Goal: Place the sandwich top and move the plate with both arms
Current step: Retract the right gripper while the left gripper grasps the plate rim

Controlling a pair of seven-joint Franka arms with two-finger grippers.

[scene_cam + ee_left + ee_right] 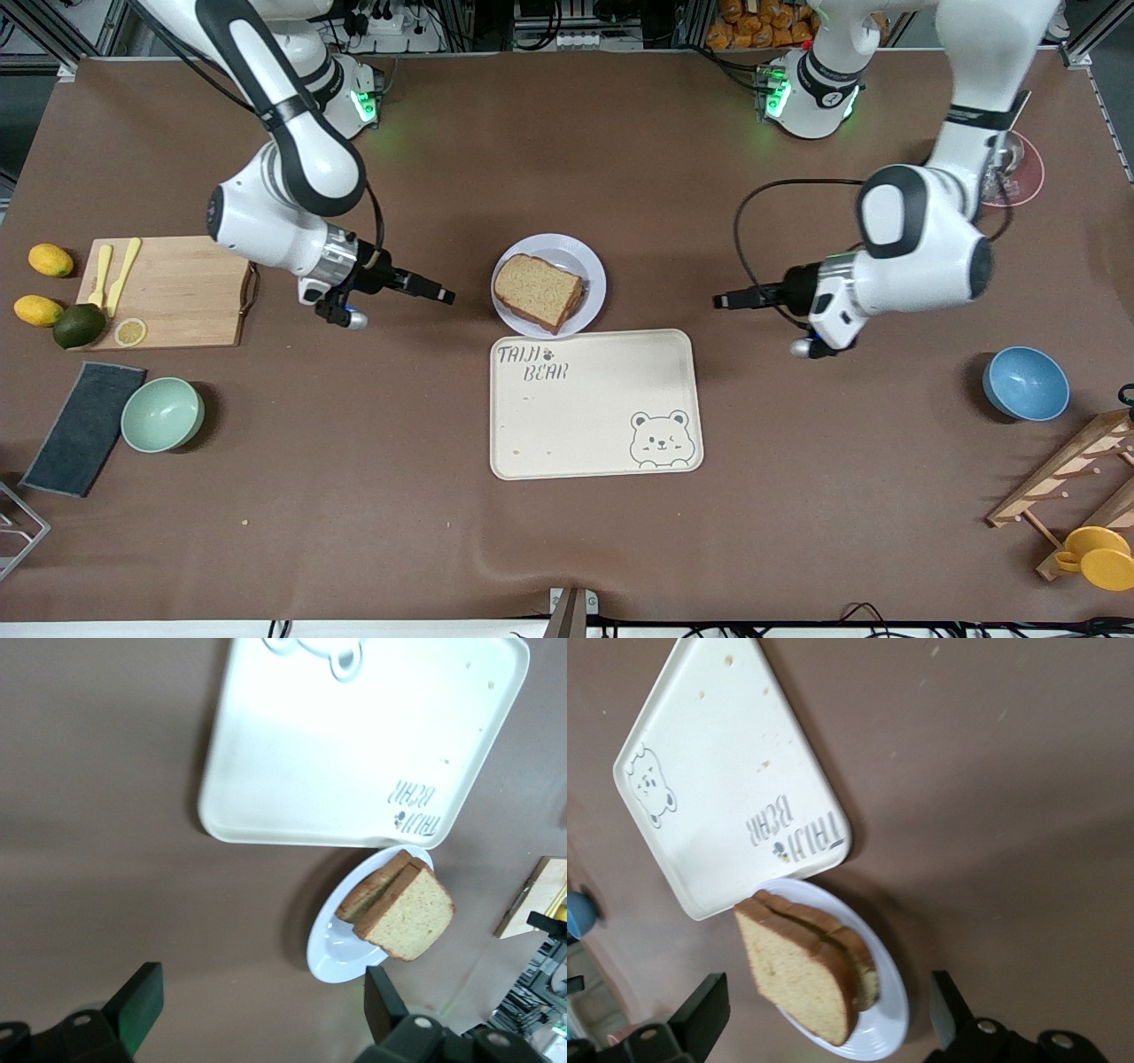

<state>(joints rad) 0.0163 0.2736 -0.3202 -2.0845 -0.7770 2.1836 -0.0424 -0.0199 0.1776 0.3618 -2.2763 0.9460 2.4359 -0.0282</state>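
Only the front view is showing both arms and the table's ends; each wrist view is showing mainly the plate, tray and that arm's own spread fingers. The tray (595,405) is reading "TAIJI BEAR" beside a bear drawing. The sandwich top (537,289) is lying on a second slice on the plate (588,266), which is sitting mid-table, just overlapping the tray's edge nearest the bases. The right gripper (440,294) and left gripper (728,301) are hovering well above the table, flanking the plate, jaws wide and holding nothing.
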